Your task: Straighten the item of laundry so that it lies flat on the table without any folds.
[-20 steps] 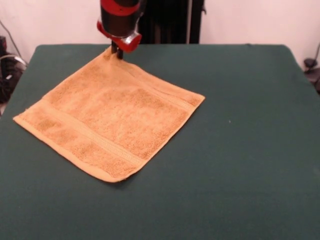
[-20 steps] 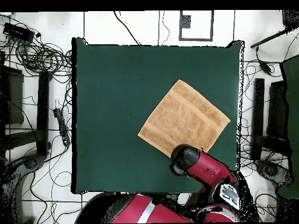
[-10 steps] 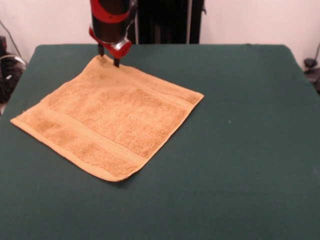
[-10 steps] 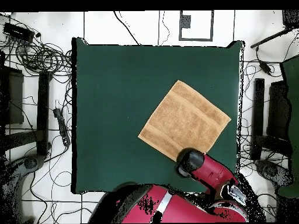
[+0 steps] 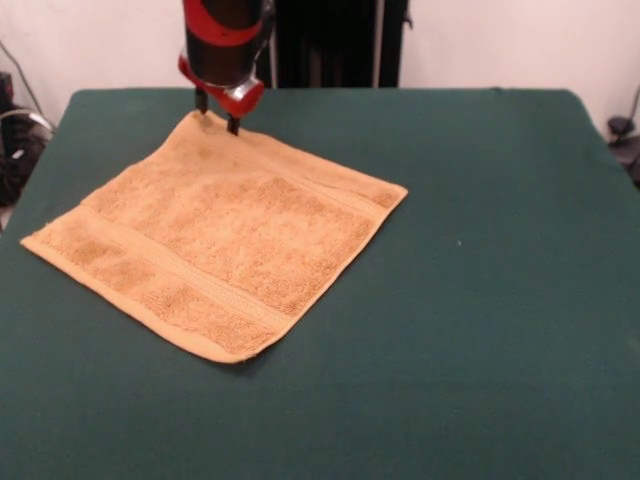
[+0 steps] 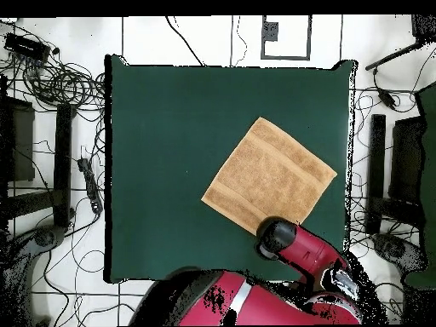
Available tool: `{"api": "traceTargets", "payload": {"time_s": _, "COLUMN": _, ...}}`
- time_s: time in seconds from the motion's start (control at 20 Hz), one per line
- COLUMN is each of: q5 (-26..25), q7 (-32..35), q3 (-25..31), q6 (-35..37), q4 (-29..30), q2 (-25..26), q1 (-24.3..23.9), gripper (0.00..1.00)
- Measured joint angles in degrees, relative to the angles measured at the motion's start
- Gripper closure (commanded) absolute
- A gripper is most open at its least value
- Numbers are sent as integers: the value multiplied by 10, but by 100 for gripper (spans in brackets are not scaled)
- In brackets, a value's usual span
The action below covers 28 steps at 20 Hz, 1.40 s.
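Nothing has shifted since half a second ago; against the picture a second back, the gripper [image 5: 217, 112] has slid toward 9 o'clock in the front view and the towel's far corner has gone with it, so the cloth now spreads a touch wider. The jaws stand fully open, two dark tips poised right at that far corner, one at its edge and one on the cloth; they do not pinch the fabric. The orange-tan towel [image 5: 215, 235] lies flat as a diamond on the green table [image 5: 480, 300], spreading from the jaws toward 6 o'clock in the front view, its woven bands running along two opposite ends. In the overhead view the towel [image 6: 270, 174] sits toward 4 o'clock on the table [image 6: 170, 136], with the red arm [image 6: 294, 247] covering its 6 o'clock corner.
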Motion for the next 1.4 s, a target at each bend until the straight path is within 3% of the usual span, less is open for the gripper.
{"api": "traceTargets", "payload": {"time_s": 0.45, "q5": -42, "q7": 0, "q3": 14, "q6": 6, "q4": 0, "q2": -35, "q1": -4, "gripper": 0}}
{"api": "traceTargets", "payload": {"time_s": 0.95, "q5": -44, "q7": 0, "q3": 16, "q6": 130, "q4": -3, "q2": -158, "q1": 18, "gripper": 0}}
{"api": "traceTargets", "payload": {"time_s": 1.4, "q5": -47, "q7": 0, "q3": 21, "q6": 131, "q4": -3, "q2": -195, "q1": 12, "gripper": 0}}
